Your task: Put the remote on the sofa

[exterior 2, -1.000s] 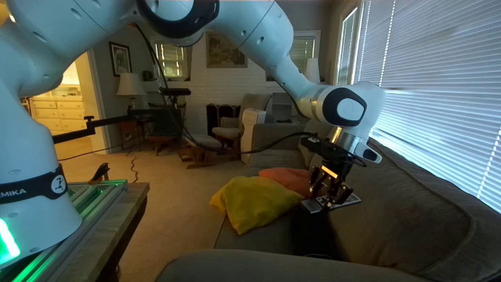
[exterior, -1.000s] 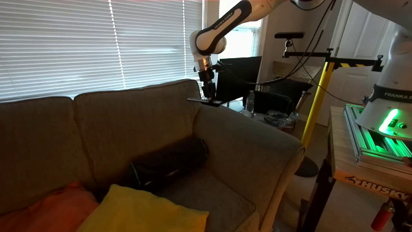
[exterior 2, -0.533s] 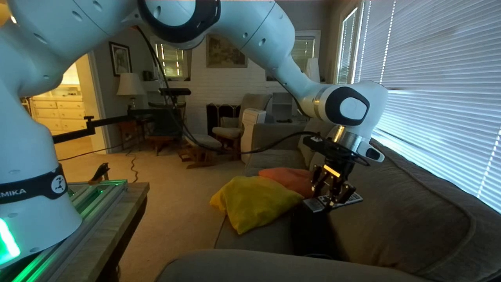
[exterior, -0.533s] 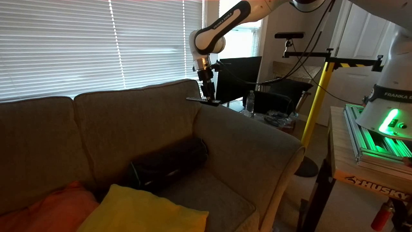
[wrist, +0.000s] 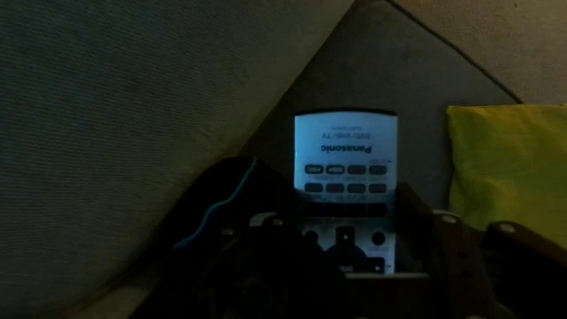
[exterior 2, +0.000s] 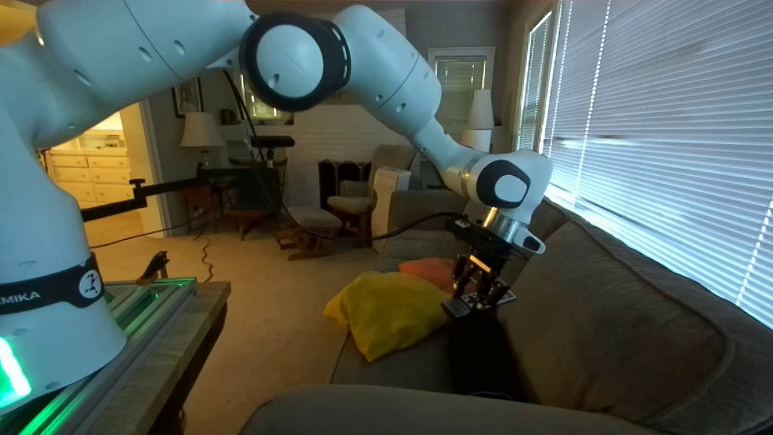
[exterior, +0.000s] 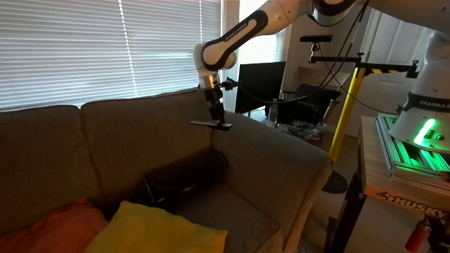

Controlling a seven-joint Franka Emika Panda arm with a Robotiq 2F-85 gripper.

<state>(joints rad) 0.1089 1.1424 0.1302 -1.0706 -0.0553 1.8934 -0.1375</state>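
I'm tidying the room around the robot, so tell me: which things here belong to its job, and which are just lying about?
For the job:
gripper
Panasonic remote, held in the gripper
olive-brown sofa, where it goes

Not part of it:
yellow pillow
orange pillow
dark roll-shaped cushion
clear plastic bottle

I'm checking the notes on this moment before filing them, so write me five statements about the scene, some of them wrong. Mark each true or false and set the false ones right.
1. The gripper holds the remote. True.
2. The remote is held face down. False: in the wrist view its buttons show, facing up.
3. The yellow pillow lies beside the orange pillow on the sofa. True.
4. The remote already rests on the sofa. False: it is held in the air above it.
5. The robot's base light glows green. True.
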